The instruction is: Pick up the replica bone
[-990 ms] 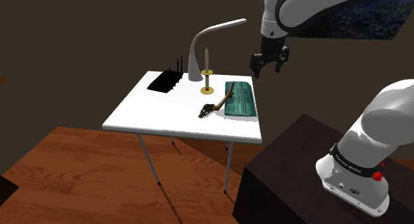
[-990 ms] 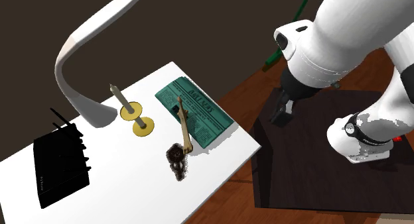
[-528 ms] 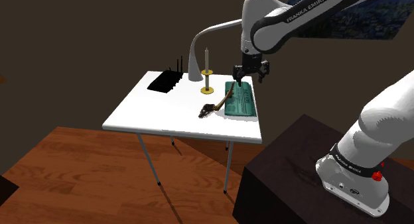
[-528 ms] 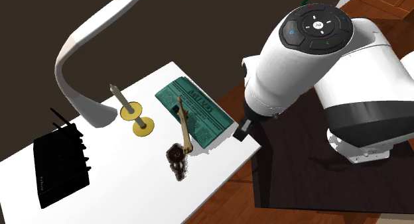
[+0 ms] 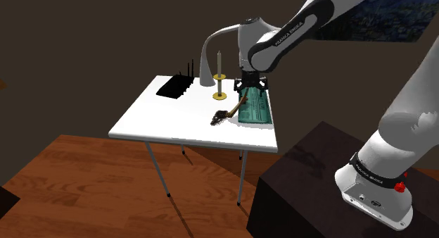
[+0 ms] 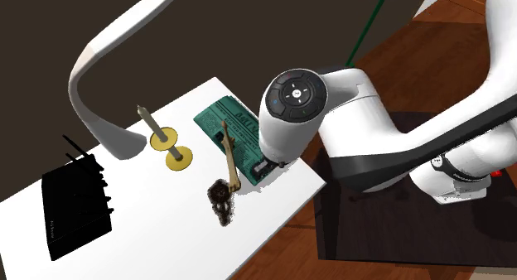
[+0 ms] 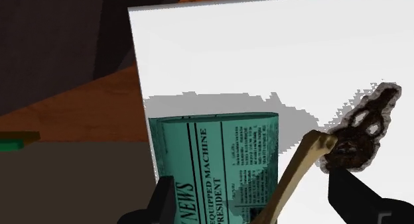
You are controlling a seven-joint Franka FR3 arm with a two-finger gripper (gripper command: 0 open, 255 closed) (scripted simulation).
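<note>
Lowered since the earlier frame, the hand point(image 7: 250, 179) is held wide open and empty above the bone point(image 7: 300, 168), laid across a green newspaper point(image 7: 219, 150) on the table point(image 7: 265, 50); approach judged underway, descent and closing needed next.

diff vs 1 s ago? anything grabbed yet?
The arm swung in from beyond the table's edge, leftward in the shoulder view, and came down. The gripper now hangs over the bone and newspaper, jaws open, nothing held. Bone, newspaper, lamp, candlestick and router have not moved.
</note>
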